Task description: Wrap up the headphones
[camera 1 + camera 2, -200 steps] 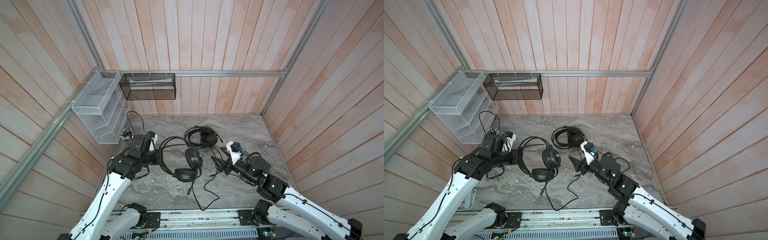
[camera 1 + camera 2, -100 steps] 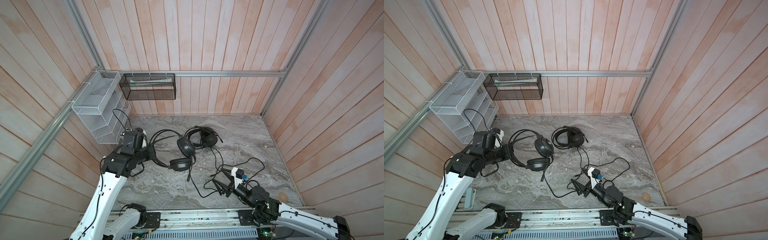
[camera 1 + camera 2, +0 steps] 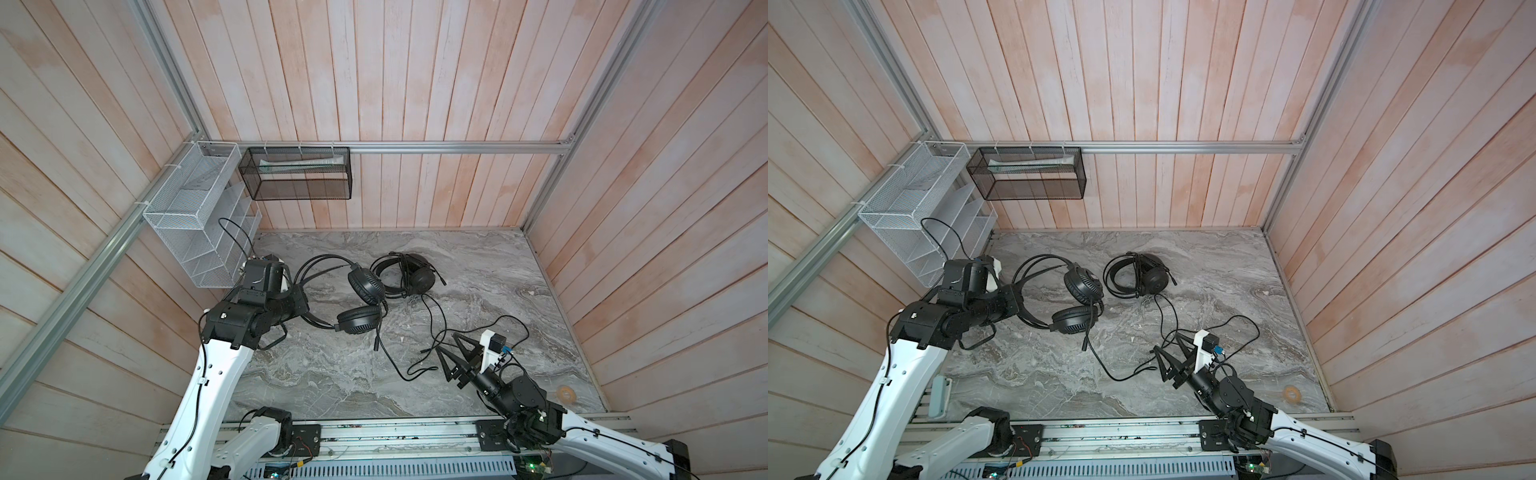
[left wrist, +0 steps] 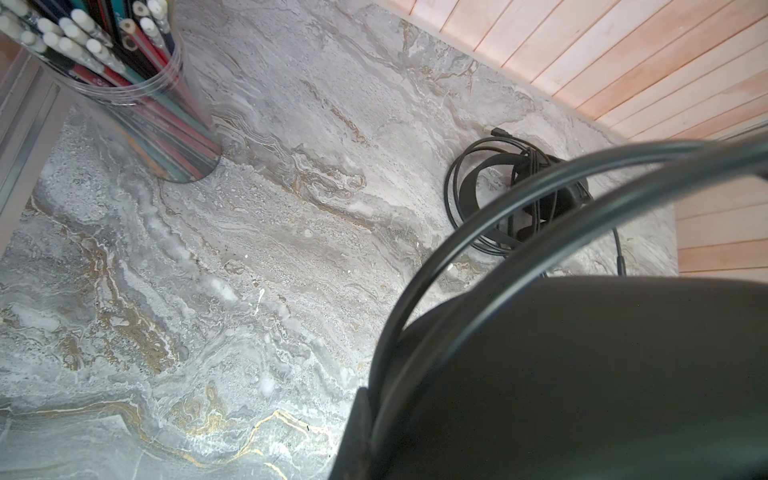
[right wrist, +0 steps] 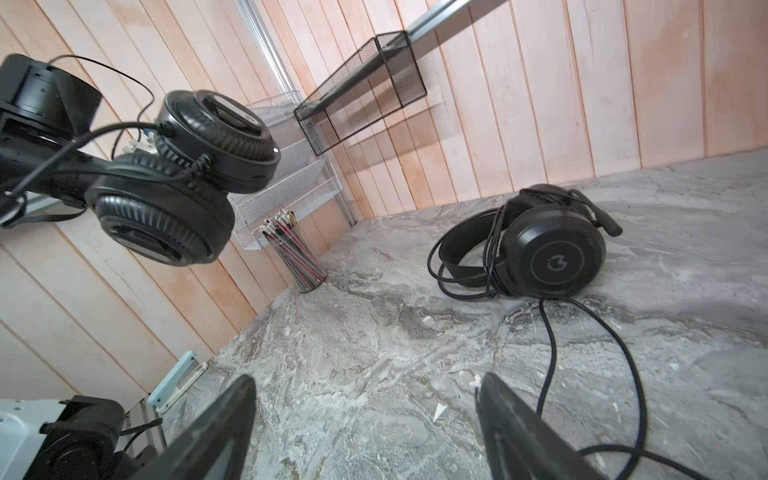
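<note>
Winding looks like your step: your left fingers [image 3: 303, 297] clamp the headband of a lifted headset [image 3: 365, 286], whose cable [image 3: 390, 361] hangs to the marble bench [image 3: 332, 399]. Your right fingers [image 5: 519, 436] hover wide and empty near that slack; you likely close on it next. The second headset [image 3: 419, 276] lies farther back. Plank walls [image 3: 415, 83] surround you; a rack [image 3: 187, 216] hangs left.

Marble tabletop [image 3: 498, 266] holds a small peach ring far right; loose cable [image 5: 552, 340] sprawls mid-table; pencil cup [image 5: 299, 262] crowds left corner.

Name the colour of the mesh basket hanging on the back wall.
Black. The mesh basket shows clearest in a top view.
</note>
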